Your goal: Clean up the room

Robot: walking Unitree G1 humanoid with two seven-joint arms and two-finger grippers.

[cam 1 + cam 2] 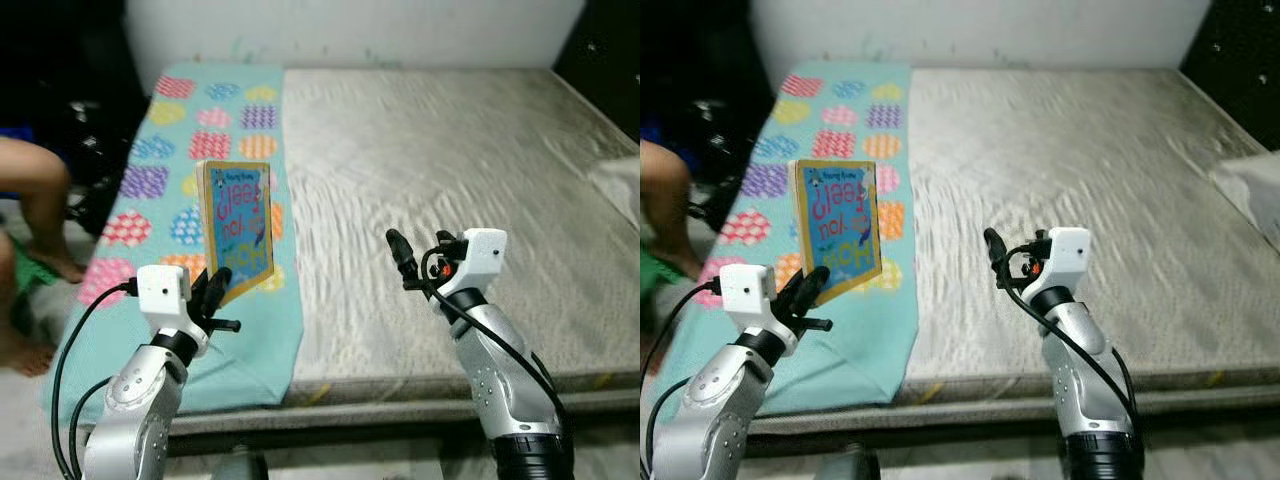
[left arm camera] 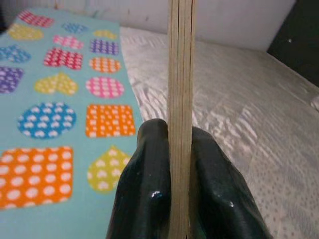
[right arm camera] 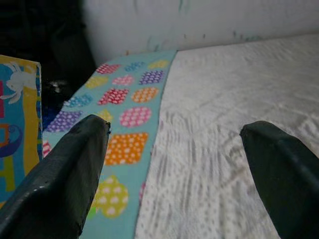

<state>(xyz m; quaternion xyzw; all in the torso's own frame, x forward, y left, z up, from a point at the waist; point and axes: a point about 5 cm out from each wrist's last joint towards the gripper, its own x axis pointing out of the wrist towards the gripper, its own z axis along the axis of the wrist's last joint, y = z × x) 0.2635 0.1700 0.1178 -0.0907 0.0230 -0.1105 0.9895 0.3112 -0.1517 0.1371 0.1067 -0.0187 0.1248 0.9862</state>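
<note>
My left gripper [image 1: 215, 287] is shut on the lower edge of a children's book [image 1: 238, 228] with a blue cover and a yellow border. It holds the book upright, with the title upside down, above the front of a turquoise blanket [image 1: 170, 150]. The left wrist view looks along the book's page edge [image 2: 180, 74], squeezed between both black fingers [image 2: 149, 189]. My right gripper [image 1: 403, 258] hovers over the grey mattress [image 1: 450, 150] near its front edge, open, fingers [image 3: 70, 174] wide apart with nothing between them.
The blanket, printed with dotted hearts, circles and squares, covers the bed's left strip. A person's bare legs [image 1: 35, 200] are beside the bed at the left. Something white [image 1: 620, 180] lies at the mattress's right edge. A white wall runs behind the bed.
</note>
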